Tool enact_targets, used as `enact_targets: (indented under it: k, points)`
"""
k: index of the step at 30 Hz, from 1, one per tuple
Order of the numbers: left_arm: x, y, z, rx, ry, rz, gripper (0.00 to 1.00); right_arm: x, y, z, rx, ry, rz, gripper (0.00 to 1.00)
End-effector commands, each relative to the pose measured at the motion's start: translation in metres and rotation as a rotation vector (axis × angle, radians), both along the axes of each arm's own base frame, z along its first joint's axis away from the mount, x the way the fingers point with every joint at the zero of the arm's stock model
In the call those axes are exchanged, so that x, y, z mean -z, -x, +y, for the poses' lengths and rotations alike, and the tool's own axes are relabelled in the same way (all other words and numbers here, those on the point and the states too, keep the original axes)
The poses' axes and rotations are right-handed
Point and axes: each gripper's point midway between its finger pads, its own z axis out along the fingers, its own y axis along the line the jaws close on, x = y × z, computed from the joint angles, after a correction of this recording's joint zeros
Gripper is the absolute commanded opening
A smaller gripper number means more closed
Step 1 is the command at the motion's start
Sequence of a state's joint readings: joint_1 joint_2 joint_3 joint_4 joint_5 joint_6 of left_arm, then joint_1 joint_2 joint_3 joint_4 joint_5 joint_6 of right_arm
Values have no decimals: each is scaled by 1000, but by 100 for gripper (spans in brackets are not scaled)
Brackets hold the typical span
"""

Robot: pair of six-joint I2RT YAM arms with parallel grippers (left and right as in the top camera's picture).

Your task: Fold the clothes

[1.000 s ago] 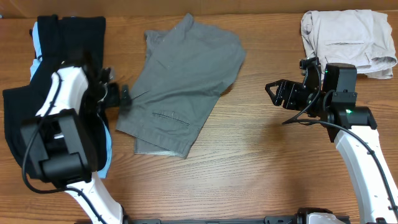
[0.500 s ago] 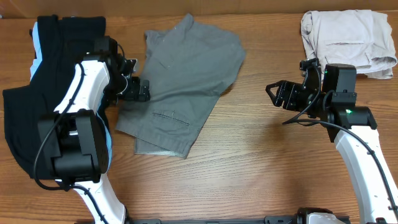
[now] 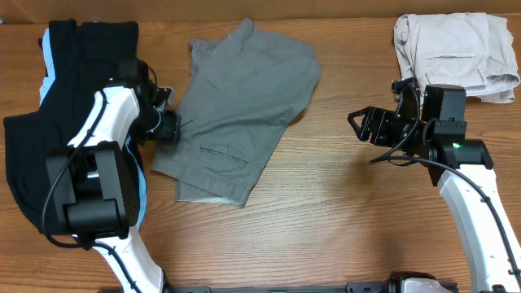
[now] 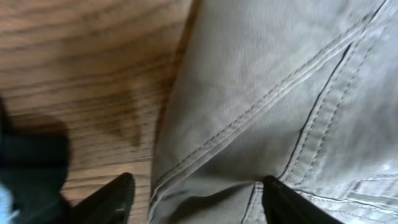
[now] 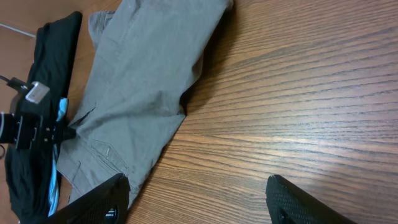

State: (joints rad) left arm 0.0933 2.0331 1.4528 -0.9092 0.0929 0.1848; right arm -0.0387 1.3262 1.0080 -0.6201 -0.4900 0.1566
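Note:
The grey shorts (image 3: 244, 102) lie flat on the wooden table at centre left, back pocket up, with pale lining showing at the lower hem. My left gripper (image 3: 168, 127) is at their left edge. In the left wrist view its fingers (image 4: 196, 200) are open and straddle the seamed edge of the grey fabric (image 4: 280, 93), one finger over wood, one over cloth. My right gripper (image 3: 359, 123) is open and empty over bare wood to the right of the shorts. In the right wrist view its fingers (image 5: 199, 202) frame bare table, with the shorts (image 5: 143, 81) ahead on the left.
A black garment with light-blue stripes (image 3: 77, 73) lies at the far left under my left arm and shows in the right wrist view (image 5: 46, 87). Folded beige shorts (image 3: 456, 49) sit at the back right corner. Bare wood (image 3: 342, 212) lies between the arms.
My left gripper went right onto the shorts half a second ago and has come back left to their edge. The shorts and the right arm have not moved.

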Motion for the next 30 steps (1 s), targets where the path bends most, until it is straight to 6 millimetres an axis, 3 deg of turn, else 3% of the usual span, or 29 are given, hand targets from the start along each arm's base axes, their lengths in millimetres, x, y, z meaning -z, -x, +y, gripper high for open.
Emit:
enact_targets:
  k: [1,6,9,11,14,18,22,26,30]
  points:
    - [12,11,-3,18,12,35,55,-12,-5,1,-2,4,-34,73]
    - [10,11,-20,31,93,31,4,-12,-5,0,1,7,-34,73]
    - [3,6,-35,26,153,20,4,-10,-6,-3,15,24,-32,74]
    - [-13,-1,-49,16,205,15,4,-10,-7,-6,26,36,-34,74]
    - [-60,-15,-84,66,319,-17,4,-11,-10,-10,37,36,-43,74]
    - [-117,-28,-124,167,347,-82,4,-12,-11,-18,68,25,-40,73]
    - [-155,-27,-173,295,355,-140,4,-14,-11,-22,81,-2,-36,71]
    - [-168,-14,-229,429,374,-172,4,-23,-9,-29,98,-22,-50,69]
    - [-172,7,-282,556,407,-189,4,-40,1,-66,223,-32,-46,68]
